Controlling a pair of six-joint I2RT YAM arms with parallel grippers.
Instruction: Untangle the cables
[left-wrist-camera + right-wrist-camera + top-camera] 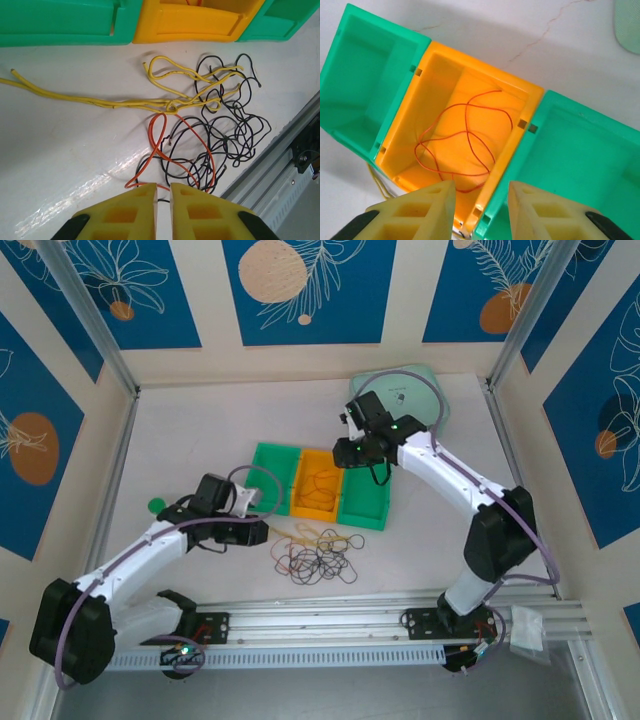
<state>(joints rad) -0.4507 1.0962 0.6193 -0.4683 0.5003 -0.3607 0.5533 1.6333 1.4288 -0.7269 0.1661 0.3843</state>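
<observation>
The cables lie in a loose tangle on the white tabletop, just in front of a row of three bins and near the metal rail at the near edge. Most of the strands are black and form overlapping loops. A yellow cable runs out long to one side and is knotted into the pile. An orange cable loops through the black ones.

The left tool sits low at the edge of the tangle. From the left wrist view, the left tool stands narrow, with a slim gap between its yellow fingers and bare tabletop showing through. The orange strand passes right at the fingertips and a thin black strand crosses the gap. Neither strand is caught.

The right tool hangs above the bins. In its wrist view, the right tool is moderately wide and holds nothing. It sits over the far end of the wall where the orange bin meets the right green bin. One separate orange cable lies coiled on the floor of the orange bin. The left green bin touches the orange bin on its other side.

A pale green plate lies at the back of the tabletop, and a small green disc sits beside the left arm.
</observation>
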